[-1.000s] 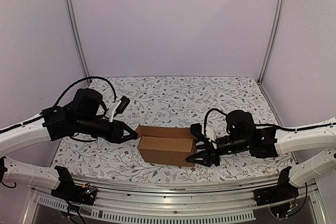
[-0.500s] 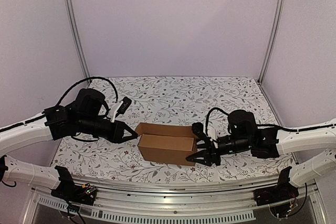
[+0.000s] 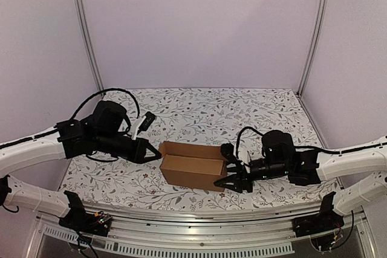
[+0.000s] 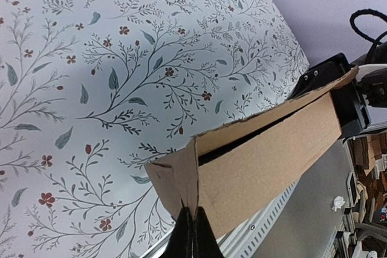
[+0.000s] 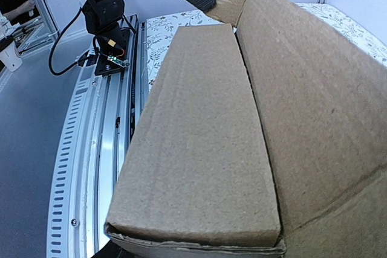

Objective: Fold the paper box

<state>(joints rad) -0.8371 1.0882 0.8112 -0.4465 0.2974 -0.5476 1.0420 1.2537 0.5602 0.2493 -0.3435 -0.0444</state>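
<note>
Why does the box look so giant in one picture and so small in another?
Right wrist view: the camera is almost against the box, so it fills the picture and its near end looks stretched. Top view: the camera is far off, so the box looks small. Left wrist view: in between, one corner close, the far end shrinking away.

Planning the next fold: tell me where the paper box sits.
In the top view the paper box lies near the table's front centre, between the left gripper and the right gripper.
</note>
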